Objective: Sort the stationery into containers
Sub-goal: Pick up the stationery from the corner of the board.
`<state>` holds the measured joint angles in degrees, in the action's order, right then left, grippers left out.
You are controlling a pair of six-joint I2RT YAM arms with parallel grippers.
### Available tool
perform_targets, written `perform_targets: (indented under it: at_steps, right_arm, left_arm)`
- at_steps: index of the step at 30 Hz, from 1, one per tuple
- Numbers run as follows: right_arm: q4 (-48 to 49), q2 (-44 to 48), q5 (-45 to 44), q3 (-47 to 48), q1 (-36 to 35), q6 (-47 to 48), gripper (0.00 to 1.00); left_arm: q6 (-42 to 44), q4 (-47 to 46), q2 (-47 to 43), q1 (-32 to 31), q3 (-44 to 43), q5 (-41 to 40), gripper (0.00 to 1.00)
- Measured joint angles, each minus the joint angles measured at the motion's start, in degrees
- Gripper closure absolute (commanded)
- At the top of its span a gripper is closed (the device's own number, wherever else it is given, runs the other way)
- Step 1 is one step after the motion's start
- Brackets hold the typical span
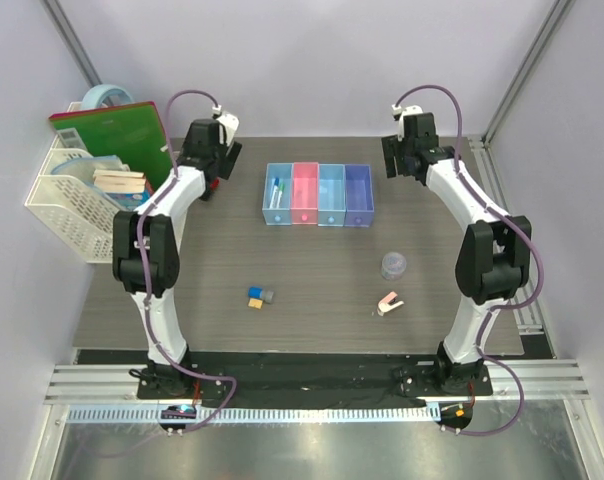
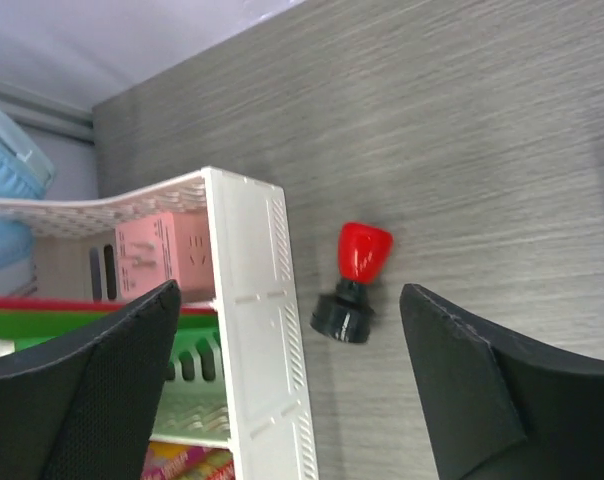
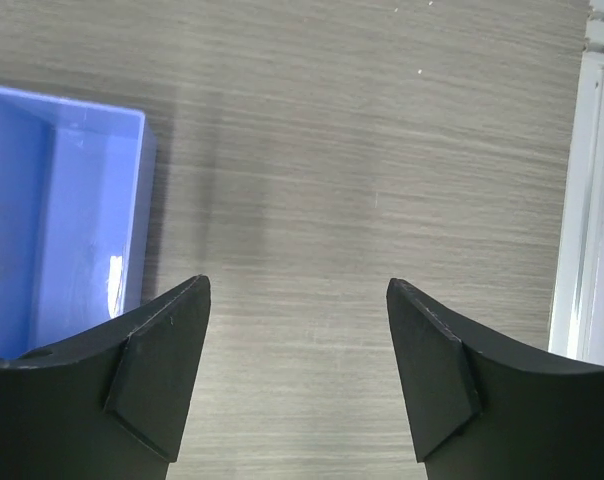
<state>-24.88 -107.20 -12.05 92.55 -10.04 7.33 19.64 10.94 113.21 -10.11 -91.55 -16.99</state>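
1 knob [image 2: 353,278] nxt to basket [image 2: 257,330]

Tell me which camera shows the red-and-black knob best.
Left wrist view: the red-and-black knob lies in full sight, red top and black base clear, beside the white basket. In the top external view the left arm mostly hides it. The right wrist view misses it.

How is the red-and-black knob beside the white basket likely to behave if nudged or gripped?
The knob lies on its side with a round black base, so it would probably roll, likely curving. Its glossy, tapered red head may slip when squeezed. It looks rigid and light.
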Motion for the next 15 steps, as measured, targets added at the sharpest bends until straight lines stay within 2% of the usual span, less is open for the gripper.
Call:
perform_targets:
  at_steps: [15]
  right_arm:
    - [-0.39, 4.33, 0.44, -4.63, -0.02, -0.31, 0.23]
  left_arm:
    - [3.8, 11.06, 9.81, 3.85, -5.46, 7.78, 0.1]
